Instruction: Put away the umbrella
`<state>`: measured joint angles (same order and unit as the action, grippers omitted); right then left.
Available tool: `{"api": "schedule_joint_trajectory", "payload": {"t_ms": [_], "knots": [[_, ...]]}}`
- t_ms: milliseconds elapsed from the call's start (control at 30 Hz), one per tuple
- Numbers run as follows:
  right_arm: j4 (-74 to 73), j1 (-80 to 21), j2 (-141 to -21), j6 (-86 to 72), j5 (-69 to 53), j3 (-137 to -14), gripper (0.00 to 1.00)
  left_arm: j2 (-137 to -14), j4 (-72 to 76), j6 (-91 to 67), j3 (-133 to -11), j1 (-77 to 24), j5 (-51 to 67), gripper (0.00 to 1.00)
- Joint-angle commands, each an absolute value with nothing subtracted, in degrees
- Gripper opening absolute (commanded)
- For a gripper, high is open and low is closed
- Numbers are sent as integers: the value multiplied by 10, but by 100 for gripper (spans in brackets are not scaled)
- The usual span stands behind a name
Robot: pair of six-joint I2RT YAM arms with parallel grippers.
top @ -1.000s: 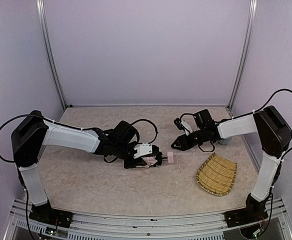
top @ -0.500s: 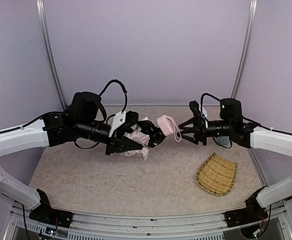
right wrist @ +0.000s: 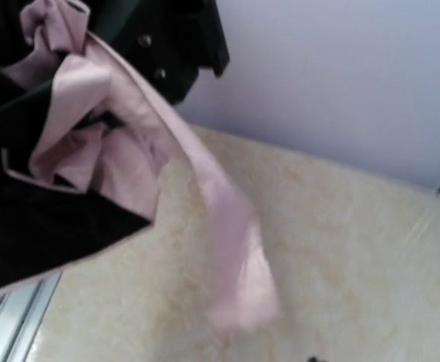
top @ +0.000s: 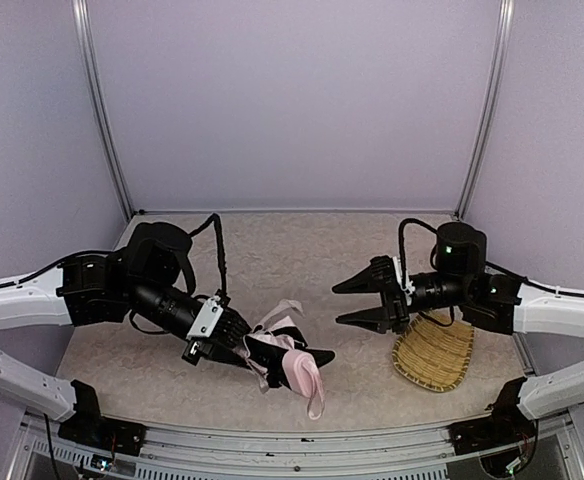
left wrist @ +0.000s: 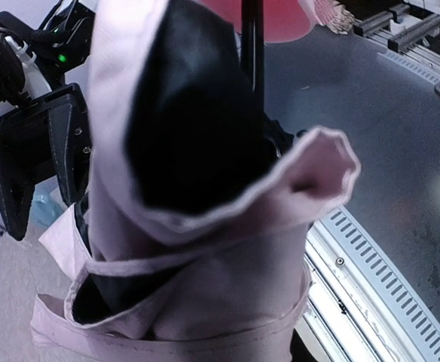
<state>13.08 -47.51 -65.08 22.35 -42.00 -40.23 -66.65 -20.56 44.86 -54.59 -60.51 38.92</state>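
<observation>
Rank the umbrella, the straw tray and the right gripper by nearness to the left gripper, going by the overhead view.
1. umbrella: gripped by the left gripper, front centre.
2. right gripper: open, across the gap to the right.
3. straw tray: farthest, on the table at the right.

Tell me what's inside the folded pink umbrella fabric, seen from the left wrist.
Inside the umbrella show its black lining and thin black shaft, running up toward the pink handle. Fabric covers the left hand's grip, so that cannot be seen.
</observation>
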Motion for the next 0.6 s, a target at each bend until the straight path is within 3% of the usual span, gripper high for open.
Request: {"api": "schedule_joint_trajectory", "payload": {"t_ms": [0,433,567], "knots": [[145,-540,-579,301,-301,-361,49,-638,-216,536,-552,-659,349,0],[65,-693,-530,375,-86,-337,52,-662,-266,565,-614,-731,270,0],[119,-737,-539,379,-18,-314,51,-665,-261,564,-614,-739,266,0]]}}
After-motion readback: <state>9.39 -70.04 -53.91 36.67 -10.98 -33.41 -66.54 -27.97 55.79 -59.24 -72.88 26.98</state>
